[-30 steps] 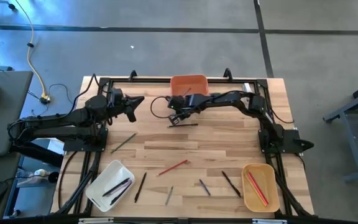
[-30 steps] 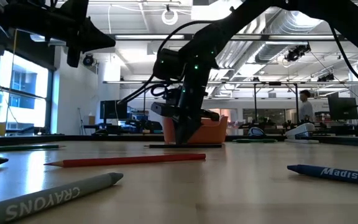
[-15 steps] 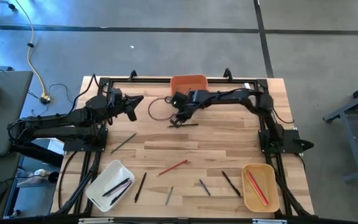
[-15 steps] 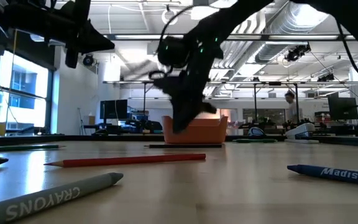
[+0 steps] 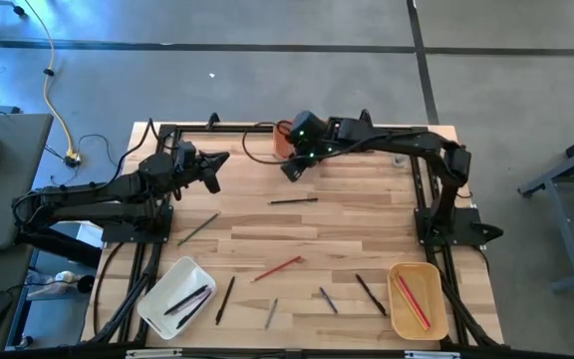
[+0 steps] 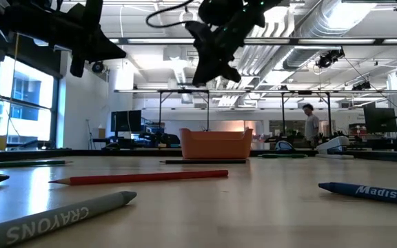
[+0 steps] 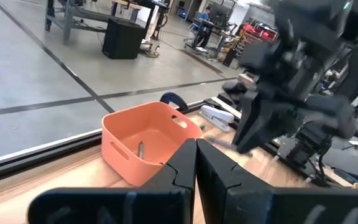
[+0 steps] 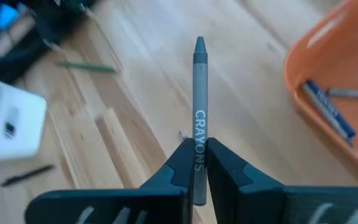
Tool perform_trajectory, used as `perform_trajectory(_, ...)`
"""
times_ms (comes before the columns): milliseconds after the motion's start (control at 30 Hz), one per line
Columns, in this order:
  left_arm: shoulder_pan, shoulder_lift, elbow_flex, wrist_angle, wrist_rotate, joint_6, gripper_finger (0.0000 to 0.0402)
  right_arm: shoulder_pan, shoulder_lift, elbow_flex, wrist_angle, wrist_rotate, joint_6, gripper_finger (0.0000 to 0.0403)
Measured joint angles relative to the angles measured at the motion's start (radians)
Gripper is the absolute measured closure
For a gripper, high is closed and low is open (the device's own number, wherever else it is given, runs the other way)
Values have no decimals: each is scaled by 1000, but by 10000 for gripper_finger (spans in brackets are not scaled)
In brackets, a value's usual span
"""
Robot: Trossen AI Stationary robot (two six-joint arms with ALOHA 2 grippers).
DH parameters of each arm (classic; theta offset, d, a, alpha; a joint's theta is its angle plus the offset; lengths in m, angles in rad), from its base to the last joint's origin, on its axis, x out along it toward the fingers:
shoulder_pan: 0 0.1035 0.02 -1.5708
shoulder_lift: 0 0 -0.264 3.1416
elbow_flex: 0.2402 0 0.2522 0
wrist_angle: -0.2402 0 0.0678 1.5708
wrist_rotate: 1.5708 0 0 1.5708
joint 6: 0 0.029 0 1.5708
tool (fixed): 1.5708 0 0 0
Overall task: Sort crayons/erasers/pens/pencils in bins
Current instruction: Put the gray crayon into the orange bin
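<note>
My right gripper (image 5: 292, 168) hangs high above the table beside the orange bin (image 5: 279, 140), shut on a grey crayon (image 8: 199, 106) printed "CRAYONS". The arm hides most of that bin from above. The right wrist view shows a blue crayon (image 8: 329, 109) and a grey stick inside the orange bin (image 8: 309, 68). My left gripper (image 5: 217, 163) waits, shut and with nothing in it, over the table's far left. Loose sticks lie flat on the wood: a black one (image 5: 293, 200), a red pencil (image 5: 277, 268), several more near the front edge. My right gripper pinches the grey crayon between its two fingers (image 8: 179, 163), on the blunt half near the printed word (image 8: 199, 144). The crayon lies along the fingers and its pointed end (image 8: 199, 45) sticks out past the fingertips. It is lifted clear of the table.
The white bin (image 5: 175, 296) holds dark sticks at the near left; the tan-yellow bin (image 5: 415, 299) holds red sticks at the near right. A greenish stick (image 5: 197, 228) lies left of centre. Black frame rails run along the table's edges. A person stands far back in the room (image 6: 311, 124).
My right gripper has risen from the table beside the black stick, high into the air, and moved toward the far edge next to the orange bin, carrying the grey crayon. The black stick has stayed where it lay.
</note>
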Motion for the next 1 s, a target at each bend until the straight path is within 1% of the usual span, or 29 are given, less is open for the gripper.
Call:
perform_trajectory(100, 0, 1, 0, 0, 0, -25, 401, -33, -14, 1, 13, 26, 9, 386)
perform_trajectory(267, 0, 1, 0, 0, 1, -29, 401, -118, -2, -3, 23, 194, 55, 386)
perform_trajectory(400, 0, 1, 0, -6, 0, -22, 401, -173, 58, -9, 27, 244, 16, 386)
perform_trajectory(533, 0, 1, 0, -19, -4, -28, 401, -222, 143, -9, 45, 248, -59, 386)
perform_trajectory(633, 0, 1, 0, -20, -5, -28, 401, -254, 208, -10, 50, 247, -65, 386)
perform_trajectory(767, 0, 1, 0, -22, -17, -25, 401, -284, 265, -10, 41, 207, -83, 386)
perform_trajectory(1000, 0, 1, 0, -23, -23, -22, 401, -301, 304, -9, 46, 202, -103, 386)
